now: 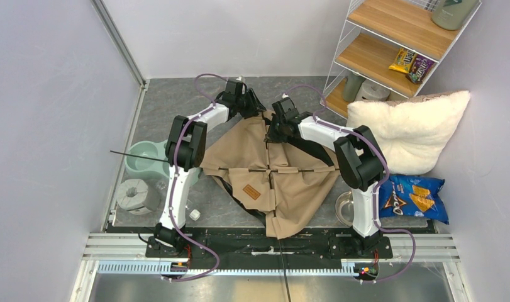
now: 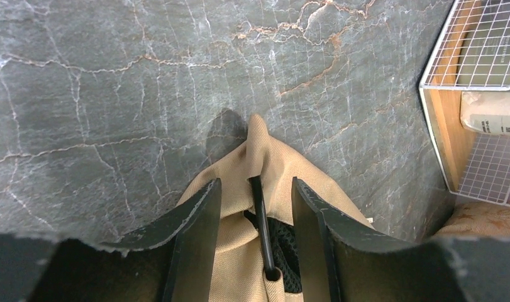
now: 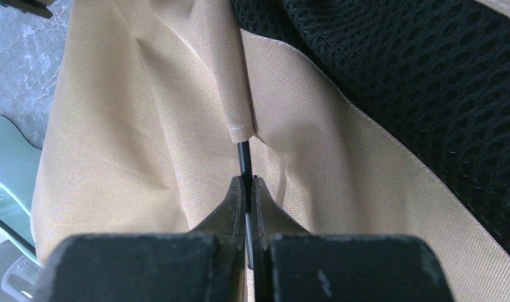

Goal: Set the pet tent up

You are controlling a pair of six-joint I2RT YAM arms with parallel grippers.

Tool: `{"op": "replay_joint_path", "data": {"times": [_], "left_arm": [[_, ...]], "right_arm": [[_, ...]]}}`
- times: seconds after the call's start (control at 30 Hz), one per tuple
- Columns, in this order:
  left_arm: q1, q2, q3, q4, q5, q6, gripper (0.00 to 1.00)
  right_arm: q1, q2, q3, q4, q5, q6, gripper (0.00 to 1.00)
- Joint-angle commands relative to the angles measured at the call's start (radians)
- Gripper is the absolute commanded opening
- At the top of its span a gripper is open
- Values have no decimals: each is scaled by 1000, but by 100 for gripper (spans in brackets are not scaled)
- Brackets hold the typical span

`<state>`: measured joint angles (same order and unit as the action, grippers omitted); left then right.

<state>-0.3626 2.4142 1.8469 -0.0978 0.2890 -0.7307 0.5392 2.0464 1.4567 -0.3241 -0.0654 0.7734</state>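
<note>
on marble floor [image 2: 114,94], right hand [image 3: 247,184] pinches pole [image 3: 243,157] of pet tent [image 1: 290,182], left hand [image 2: 255,189] spread.

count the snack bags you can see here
3: a yellow bag and a purple bag side by side on a shelf, and a blue chip bag at the right edge of the table. More may be hidden.

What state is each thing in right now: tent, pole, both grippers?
pet tent: collapsed flat on the table, not raised.
pole: runs into a tent sleeve, pinched at its exposed part.
right gripper: shut on the pole.
left gripper: open, fingers either side of the tent's far corner.
</note>
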Motion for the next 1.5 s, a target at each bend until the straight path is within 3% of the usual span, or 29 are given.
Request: {"op": "replay_joint_path", "data": {"times": [0.0,0.47,0.73,0.83,1.0,1.47], "left_arm": [[1,-62,-42,-24,-26,22,53],[36,-158,-181,86,0,0,52],[36,-155,-218,23,-35,19,23],[36,-148,-224,2,-40,29,17],[37,-134,-220,-53,-52,43,11],[35,-125,-232,-71,-35,53,6]], "right_arm": [[-21,21,31,-16,93,51,0],[-40,29,8,-78,121,147,0],[-41,19,-1,-6,74,151,0],[-40,13,-11,62,27,136,0],[-39,20,-25,173,-70,121,0],[-40,59,-2,167,-87,191,0]]}}
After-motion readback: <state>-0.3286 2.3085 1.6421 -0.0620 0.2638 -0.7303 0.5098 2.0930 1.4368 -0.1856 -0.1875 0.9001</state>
